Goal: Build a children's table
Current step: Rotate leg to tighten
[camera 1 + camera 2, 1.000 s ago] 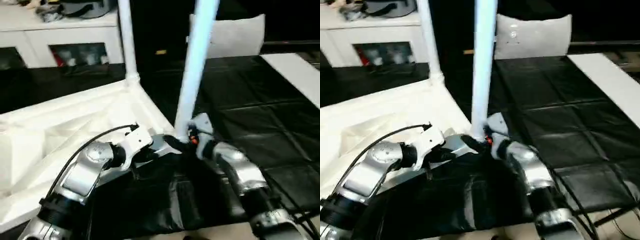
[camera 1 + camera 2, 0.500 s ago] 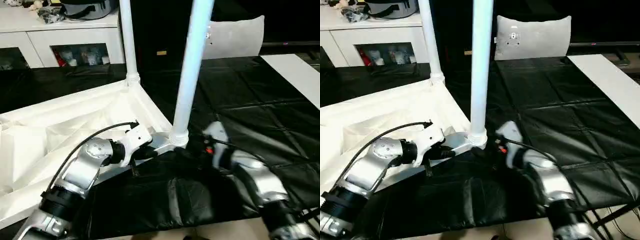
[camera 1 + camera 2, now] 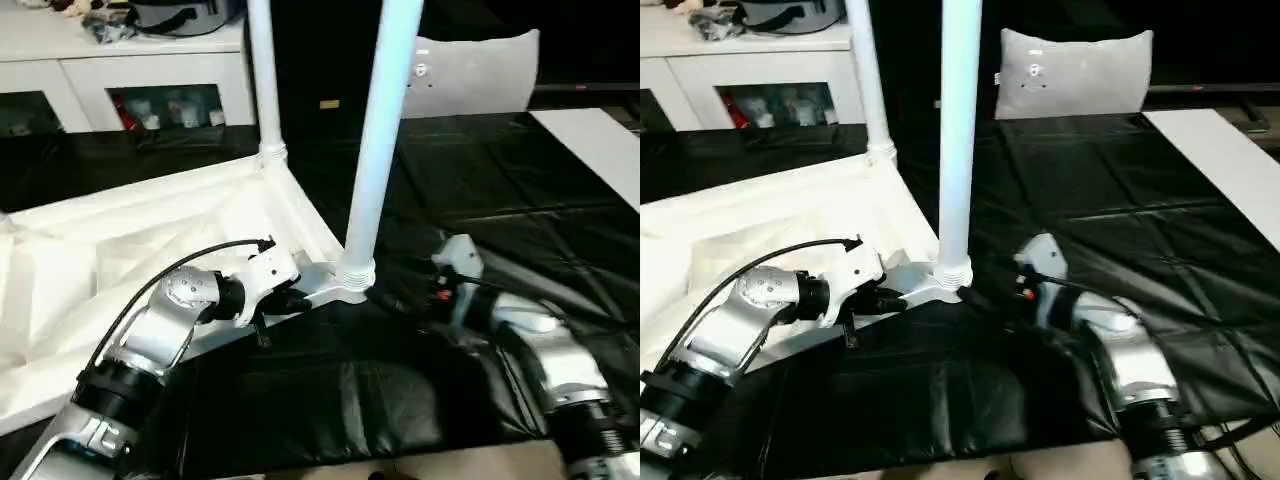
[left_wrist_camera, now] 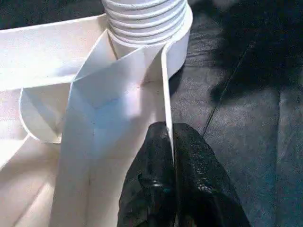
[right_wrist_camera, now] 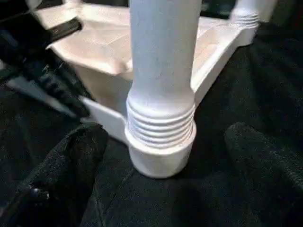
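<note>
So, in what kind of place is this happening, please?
Probably an indoor room used as a work or test area, not a factory. A white cabinet with small items behind its glass doors stands at the back, a grey cushion leans behind the black padded mat, and the tabletop lies on it.

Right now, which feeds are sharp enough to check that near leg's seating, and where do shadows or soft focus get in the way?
Right wrist view: near leg and its ribbed collar sharp, right claw fingers soft and dark. Left wrist view: tabletop rim crisp, a dark shadow on the black mat. Left eye view: leg's upper part glares pale blue.
</note>
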